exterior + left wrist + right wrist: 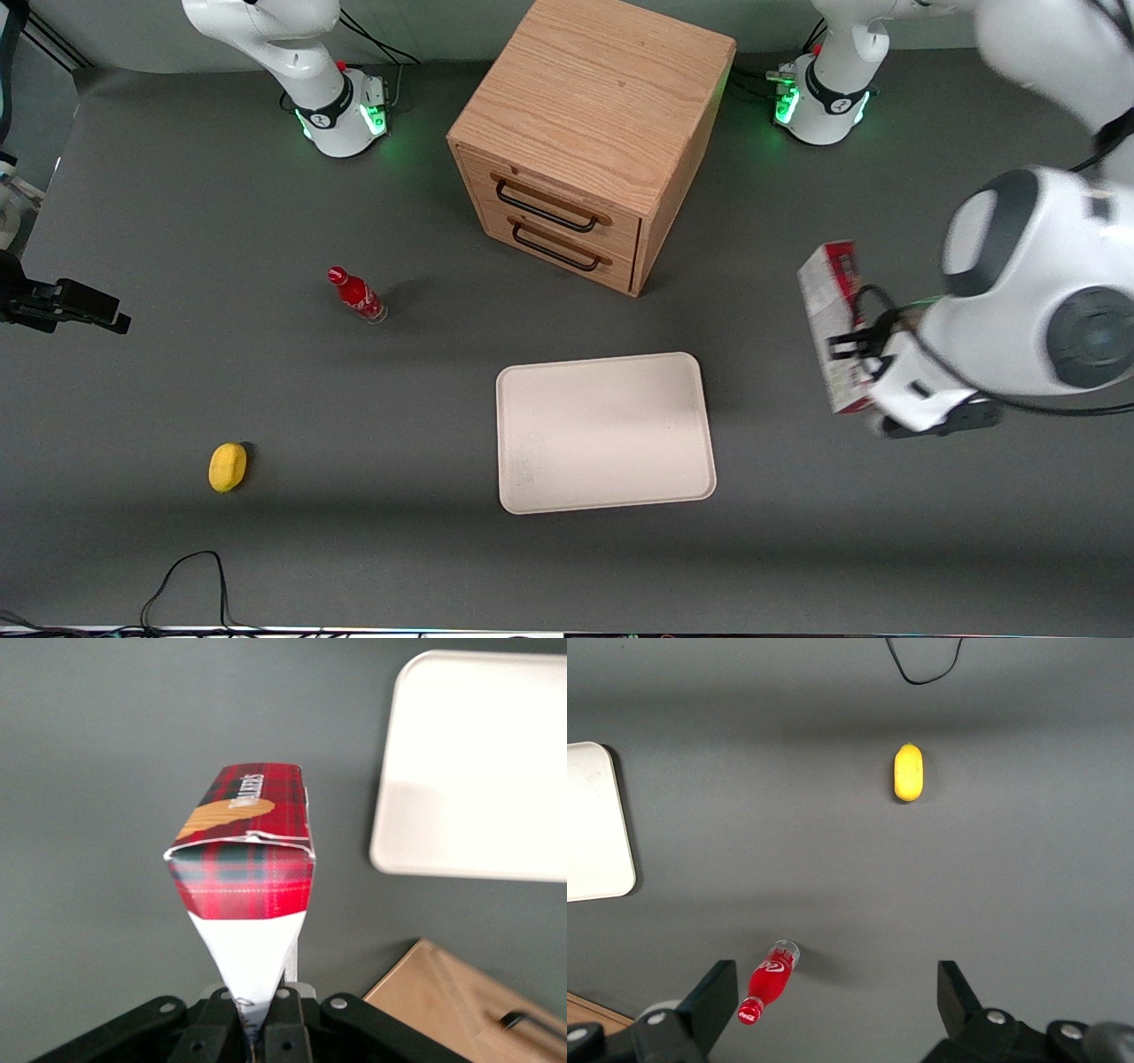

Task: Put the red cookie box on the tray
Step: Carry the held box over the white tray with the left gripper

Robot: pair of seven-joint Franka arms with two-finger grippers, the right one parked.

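My left gripper [849, 347] is shut on the red cookie box [834, 323], a thin carton with red tartan ends and a grey-white face, and holds it above the table toward the working arm's end. In the left wrist view the box [244, 873] sticks out from between the closed fingers [288, 1028]. The cream-white tray [604, 431] lies flat on the table, beside the held box and toward the parked arm from it. It shows bare in the left wrist view [478, 771] and partly in the right wrist view [594, 819].
A wooden drawer cabinet [589, 133] stands farther from the front camera than the tray. A small red bottle [356, 295] stands toward the parked arm's end. A yellow lemon-like object [228, 466] lies nearer the camera. A black cable [190, 576] loops at the table's near edge.
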